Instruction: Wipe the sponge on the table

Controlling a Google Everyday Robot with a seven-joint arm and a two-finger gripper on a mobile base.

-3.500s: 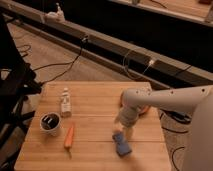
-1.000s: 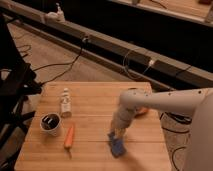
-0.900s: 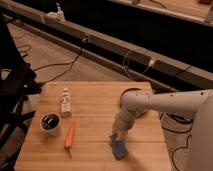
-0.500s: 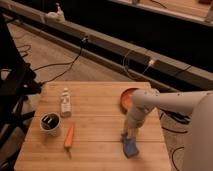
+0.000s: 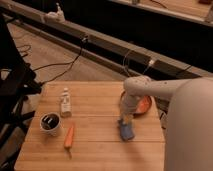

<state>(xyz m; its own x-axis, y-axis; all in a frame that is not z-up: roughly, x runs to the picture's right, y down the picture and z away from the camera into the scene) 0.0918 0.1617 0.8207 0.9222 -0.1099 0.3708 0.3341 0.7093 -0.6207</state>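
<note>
Wiping seems underway: end effector, apparently pinching sponge, holds it on counter by bowl; next, slide it flat.

On the table, pincer atop sponge at right, bowl just behind, carrot, cup and bottle at left

The end effector, seemingly gripping the sponge, has slid it back towards the bowl

A robot lab — loose cables on the floor, long bench.
</note>
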